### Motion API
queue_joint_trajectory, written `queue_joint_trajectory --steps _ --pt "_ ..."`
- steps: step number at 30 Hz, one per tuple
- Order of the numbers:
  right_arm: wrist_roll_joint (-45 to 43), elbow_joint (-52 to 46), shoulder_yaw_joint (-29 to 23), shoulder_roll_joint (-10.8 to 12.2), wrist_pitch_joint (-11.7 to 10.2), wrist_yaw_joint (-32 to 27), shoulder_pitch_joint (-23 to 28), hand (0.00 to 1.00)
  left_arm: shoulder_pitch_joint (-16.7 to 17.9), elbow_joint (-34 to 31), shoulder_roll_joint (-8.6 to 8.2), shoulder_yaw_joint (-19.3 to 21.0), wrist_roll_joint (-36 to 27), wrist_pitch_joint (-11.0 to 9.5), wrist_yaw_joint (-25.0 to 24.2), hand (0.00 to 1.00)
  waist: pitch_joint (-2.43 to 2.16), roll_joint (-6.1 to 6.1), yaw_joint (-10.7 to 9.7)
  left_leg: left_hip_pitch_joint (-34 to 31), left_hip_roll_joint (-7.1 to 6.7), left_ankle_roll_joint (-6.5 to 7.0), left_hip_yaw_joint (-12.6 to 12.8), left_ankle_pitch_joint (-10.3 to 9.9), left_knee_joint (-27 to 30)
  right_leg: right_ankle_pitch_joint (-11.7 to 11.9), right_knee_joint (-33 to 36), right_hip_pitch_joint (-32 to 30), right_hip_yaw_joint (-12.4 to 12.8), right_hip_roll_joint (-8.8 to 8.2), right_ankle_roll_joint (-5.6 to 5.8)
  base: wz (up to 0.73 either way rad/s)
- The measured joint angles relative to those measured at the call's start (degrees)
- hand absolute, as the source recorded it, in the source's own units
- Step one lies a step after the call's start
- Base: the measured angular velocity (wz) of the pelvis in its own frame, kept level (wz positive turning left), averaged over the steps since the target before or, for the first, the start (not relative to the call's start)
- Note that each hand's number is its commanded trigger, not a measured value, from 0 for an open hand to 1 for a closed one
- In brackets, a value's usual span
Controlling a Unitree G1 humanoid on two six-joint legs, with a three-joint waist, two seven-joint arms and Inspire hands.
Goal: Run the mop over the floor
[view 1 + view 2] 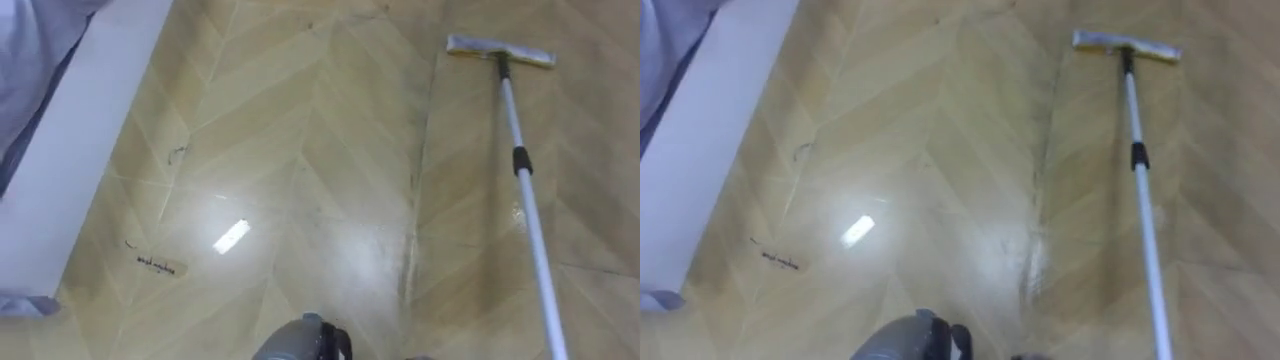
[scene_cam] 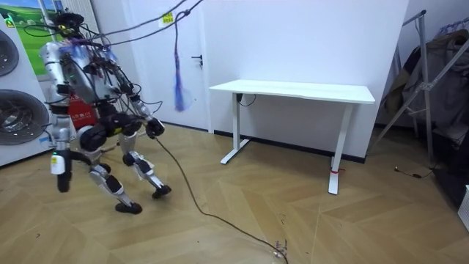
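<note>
Seemingly early: the white-poled flat mop rests front right on the pale herringbone floor, one damp-looking streak beside it, the rest dry; you can't tell what the robot hand holds.

Mop: we see it lying on the right side, white pole running from the bottom edge up to the head.
Mop head: flat, pale, crosswise at the upper right, resting on the floor.
Collar: dark band partway along the pole.
Floor: tan herringbone wood, with a bright glare patch left of centre.
Marks: we spot small dark scribbles at the lower left.
White panel: slants along the left edge.
Cloth: bluish, top left corner, above the panel.
</note>
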Motion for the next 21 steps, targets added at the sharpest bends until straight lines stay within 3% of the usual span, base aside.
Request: queue_joint_trajectory --steps 2,3,4,5,6,8,10,11,12,13,14,15,16,17,19,21 --pt "-0.60 -0.20 -0.09 2.01 0.11 -0.81 1.52 1.00 -0.12 0.29 -0.42 -0.18 0.72 -0.08 0.40 0.00 0.72 0.71 -0.88 1.51 -0.31 -0.22 -0.82 -0.65 -0.77 -0.97 -2.34 -4.91 -0.35 0.45 0.06 -0.46" --pt "-1.53 -0.28 -0.40 3.19 0.22 -1.18 1.94 1.00 0.01 0.97 -0.87 -0.16 0.95 0.09 0.51 0.00 0.99 0.53 -1.79 2.79 -0.38 -0.43 -1.14 -1.00 -1.88 -0.95 -7.73 -6.77 -1.16 0.42 -0.05 -0.44" --pt "-2.06 -0.44 -0.49 3.61 0.27 -1.18 2.11 1.00 0.03 1.18 -1.16 -0.16 1.15 0.31 0.52 0.00 0.85 0.78 -2.14 3.47 -0.57 -0.63 -1.56 -1.13 -2.37 -0.82 -10.83 -7.38 -1.66 0.49 -0.24 -0.33" --pt "-2.39 -0.59 -0.54 4.09 0.85 -1.05 1.72 1.00 0.07 1.26 -1.76 -0.23 1.45 0.59 0.54 0.00 1.03 0.52 -2.29 4.57 -1.25 -1.05 -3.29 -1.58 -2.83 -0.07 -17.25 -7.92 -2.99 0.36 -1.28 -0.24" --pt "-3.14 -0.56 -0.81 4.23 1.96 -0.85 0.94 1.00 0.30 1.20 -2.06 -0.10 1.39 0.73 0.55 0.00 0.84 0.76 -2.09 5.77 -1.41 -1.43 -4.13 -2.58 -2.85 1.23 -22.30 -8.03 -4.54 0.42 -2.28 -0.24" --pt "-4.38 -0.62 -1.54 3.84 3.83 -0.79 -0.71 1.00 0.92 1.28 -2.07 -0.17 0.74 1.84 1.26 0.00 1.04 -0.59 -1.86 7.99 -1.67 -2.20 -4.65 -4.21 -2.42 3.26 -24.16 -6.70 -5.59 0.32 -3.90 -0.06" --pt "-6.25 -0.56 -2.40 2.69 6.02 -0.84 -4.59 1.00 1.46 1.32 -1.75 -0.16 -0.59 2.23 2.21 0.00 0.95 -1.40 -1.17 8.48 -1.54 -3.48 -5.70 -5.30 0.36 2.71 -22.68 -5.45 -6.51 -0.02 -4.71 0.04" --pt "-7.15 -0.60 -2.58 1.56 6.87 -0.86 -8.88 1.00 1.60 1.12 -1.08 -0.27 -2.46 2.57 2.76 0.00 1.43 -2.35 -1.07 5.44 -0.62 -6.87 -4.97 -3.47 7.42 2.35 -20.75 -5.48 -6.78 -0.05 -5.13 -0.03" --pt "-7.19 -0.61 -2.01 0.18 6.76 -0.61 -12.83 1.00 2.19 0.21 -0.20 -0.83 -4.44 2.63 3.29 0.00 1.43 -3.58 0.10 1.28 1.21 -10.45 -3.51 1.09 16.68 0.71 -18.19 -6.01 -6.69 0.28 -5.89 -0.08" --pt "-6.82 -0.61 -1.70 -0.52 6.64 -0.48 -14.91 1.00 2.46 -0.21 0.15 -1.40 -5.55 2.61 3.76 0.00 1.43 -4.04 0.99 -0.74 1.87 -11.05 -3.24 4.09 20.57 -0.02 -17.23 -6.07 -6.78 0.43 -6.39 -0.18" --pt "-6.25 -1.17 -0.42 -1.70 6.20 -0.30 -18.66 1.00 2.82 -1.20 0.90 -2.44 -7.43 2.61 4.27 0.00 1.46 -5.07 2.17 -4.29 2.57 -11.23 -3.29 10.92 26.59 -1.17 -15.82 -6.00 -6.81 0.70 -7.27 -0.07" --pt "-6.12 -2.49 -0.13 -2.32 5.79 0.11 -22.38 1.00 3.32 -2.12 1.78 -3.09 -8.26 2.55 4.22 0.00 1.75 -6.49 3.15 -7.47 3.02 -11.48 -3.35 15.37 30.53 -2.56 -14.48 -5.95 -6.55 0.98 -7.84 0.06" --pt "-6.02 -2.92 0.01 -2.61 5.18 0.39 -23.97 1.00 3.38 -2.37 2.10 -3.24 -8.22 2.54 4.20 0.00 1.74 -6.66 3.22 -8.94 3.14 -11.53 -3.70 15.11 31.81 -3.28 -13.85 -5.88 -6.37 1.29 -7.74 0.12" --pt "-5.51 -3.55 0.06 -2.82 3.90 1.10 -26.24 1.00 3.87 -3.19 2.66 -3.63 -8.04 2.42 4.07 0.00 2.23 -7.60 4.24 -11.30 4.12 -10.96 -3.71 13.99 31.58 -4.42 -12.97 -5.46 -6.32 1.65 -7.90 0.00" --pt "-3.13 -5.13 0.05 -2.70 3.00 2.08 -28.68 1.00 5.52 -4.25 2.56 -3.73 -7.99 2.46 3.68 0.00 2.48 -8.21 5.47 -12.97 5.42 -10.61 -3.75 10.99 24.85 -5.54 -12.78 -3.81 -6.55 1.78 -8.00 -0.05" --pt "1.56 -5.25 0.16 -2.64 2.63 3.28 -27.08 1.00 6.37 -4.82 2.55 -4.53 -7.43 2.76 2.86 0.00 2.34 -7.42 5.57 -11.51 5.98 -9.81 -3.75 9.10 6.53 -7.90 -14.40 -0.20 -6.75 1.57 -6.45 0.23"
